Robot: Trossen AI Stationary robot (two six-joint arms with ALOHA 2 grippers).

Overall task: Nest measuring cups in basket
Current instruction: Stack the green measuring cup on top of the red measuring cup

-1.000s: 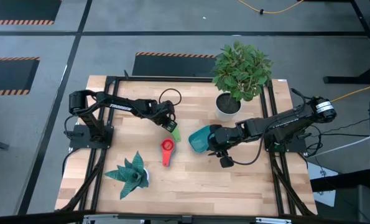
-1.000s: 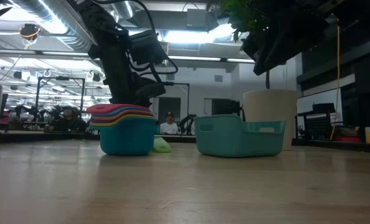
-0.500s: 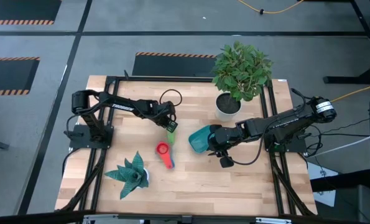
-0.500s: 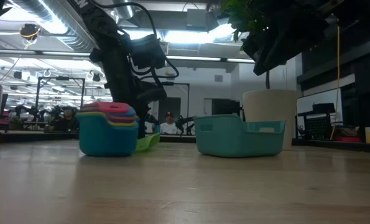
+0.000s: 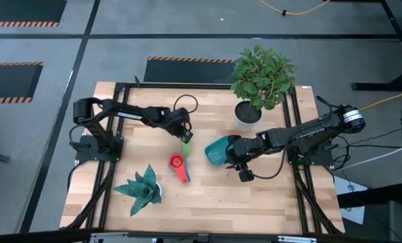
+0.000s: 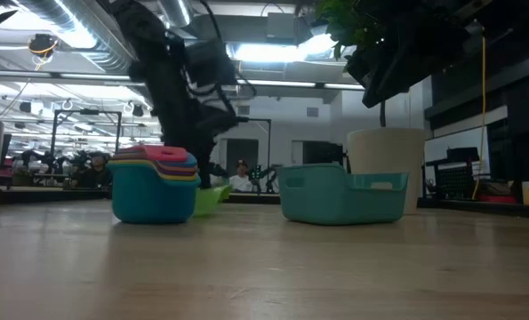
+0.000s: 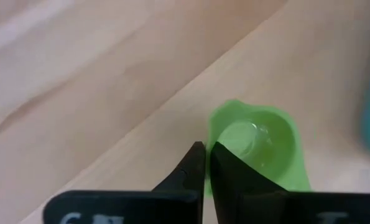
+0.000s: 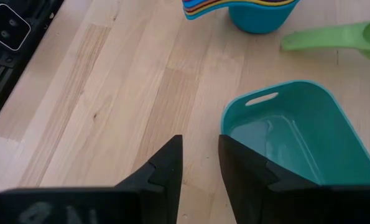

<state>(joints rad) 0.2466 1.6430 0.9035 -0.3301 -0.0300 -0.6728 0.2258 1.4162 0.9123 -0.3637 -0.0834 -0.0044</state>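
My left gripper (image 7: 204,163) is closed on the green cup's rim; the nested stack (image 5: 179,165) now sits shifted toward the succulent.

Grey floor (image 5: 187,27) with orange-black hazard stripes (image 5: 190,59), bright ceiling lights (image 6: 273,53), silver ducts (image 6: 77,27), people (image 6: 241,178) at distant desks

Low view across the pale wooden table (image 6: 264,267). A nested stack of coloured plastic measuring cups (image 6: 155,185), blue outermost and red on top, stood left of centre. A green plastic cup (image 6: 209,197) lay just behind it. The teal rounded-square plastic basket (image 6: 342,194) stood apart, before a white round pot (image 6: 386,151). A dark arm (image 6: 177,80) descended behind the stack.
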